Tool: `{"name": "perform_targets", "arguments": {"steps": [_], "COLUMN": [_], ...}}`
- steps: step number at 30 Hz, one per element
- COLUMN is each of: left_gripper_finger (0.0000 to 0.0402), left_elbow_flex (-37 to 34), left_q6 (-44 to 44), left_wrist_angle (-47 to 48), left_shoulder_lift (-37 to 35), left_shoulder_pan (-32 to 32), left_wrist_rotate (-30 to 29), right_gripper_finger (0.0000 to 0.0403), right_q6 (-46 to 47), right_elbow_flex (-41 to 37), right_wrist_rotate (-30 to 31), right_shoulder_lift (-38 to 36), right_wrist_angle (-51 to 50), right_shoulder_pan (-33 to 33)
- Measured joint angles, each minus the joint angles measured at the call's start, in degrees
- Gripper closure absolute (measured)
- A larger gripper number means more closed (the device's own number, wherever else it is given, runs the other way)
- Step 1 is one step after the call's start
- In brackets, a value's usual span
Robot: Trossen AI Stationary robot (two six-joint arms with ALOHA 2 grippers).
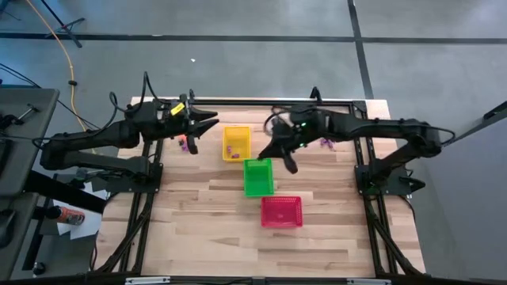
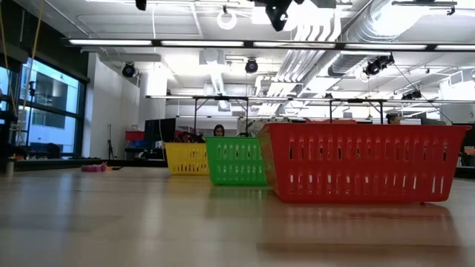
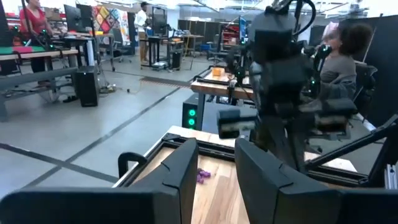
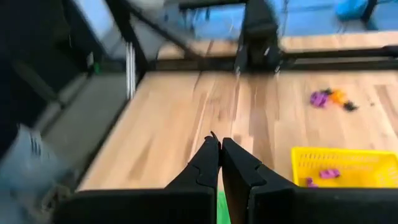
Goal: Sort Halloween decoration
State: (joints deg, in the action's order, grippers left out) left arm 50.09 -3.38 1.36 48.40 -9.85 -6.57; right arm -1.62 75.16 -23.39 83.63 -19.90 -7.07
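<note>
Sorting is under way: the right tool [image 1: 290, 164] hangs above the green basket [image 1: 257, 176], at its 1 o'clock corner, with its fingers [image 4: 211, 163] pressed shut and nothing visible between them. The left tool [image 1: 207, 121] hovers off the tabletop [image 1: 206, 229] at about 10 o'clock from the yellow basket [image 1: 236, 143], its fingers [image 3: 180, 177] parted with an empty gap. Small purple, orange and black trinkets [image 4: 331, 99] lie loose on the wood at 9 o'clock of the yellow basket, and at least two purple pieces [image 4: 328, 173] already sit inside it. A second loose purple cluster [image 1: 325, 143] lies near the right arm, at 3 o'clock of the yellow basket. The red basket [image 1: 281, 211] looks empty. My judgement: the left arm is between picks, and next must drop onto the loose pile beneath it, pinch one trinket and match its colour to a basket.
</note>
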Motion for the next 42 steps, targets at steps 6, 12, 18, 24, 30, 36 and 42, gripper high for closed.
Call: {"name": "perform_targets", "arguments": {"steps": [6, 12, 18, 24, 30, 36, 42], "left_gripper_finger": [0.0305, 0.0306, 0.0308, 0.0309, 0.0309, 0.0307, 0.0306], "left_elbow_flex": [0.0, 0.0, 0.0, 0.0, 0.0, 0.0, 0.0], "left_q6": [0.2, 1.0, 1.0, 1.0, 1.0, 1.1, 1.1], "left_wrist_angle": [0.0, 0.0, 0.0, 0.1, 0.2, 0.5, 0.5], "left_shoulder_lift": [0.1, 0.1, 0.1, 0.1, 0.1, 0.1, 0.1], "left_shoulder_pan": [0.0, 0.0, 0.0, 0.0, 0.0, 0.0, 0.0], "left_wrist_rotate": [0.0, -0.2, -0.3, -0.3, -0.3, -0.3, -0.3], "right_gripper_finger": [0.0403, 0.0403, 0.0403, 0.0403, 0.0403, 0.0403, 0.0395], "right_q6": [-9.4, -12.6, -15.5, -15.4, -15.0, -14.8, -12.2], "right_elbow_flex": [3.9, 4.0, 4.0, 4.0, 4.0, 3.8, 3.8], "right_wrist_rotate": [4.9, 6.9, 11.5, 17.4, 18.9, 18.9, 18.6], "right_shoulder_lift": [7.9, 15.8, 22.8, 28.2, 29.9, 29.9, 29.9], "right_wrist_angle": [-9.2, -10.9, -10.8, -10.8, -10.2, -8.9, -8.6], "right_shoulder_pan": [1.2, 2.6, 4.6, 5.2, 5.2, 5.2, 5.2]}}
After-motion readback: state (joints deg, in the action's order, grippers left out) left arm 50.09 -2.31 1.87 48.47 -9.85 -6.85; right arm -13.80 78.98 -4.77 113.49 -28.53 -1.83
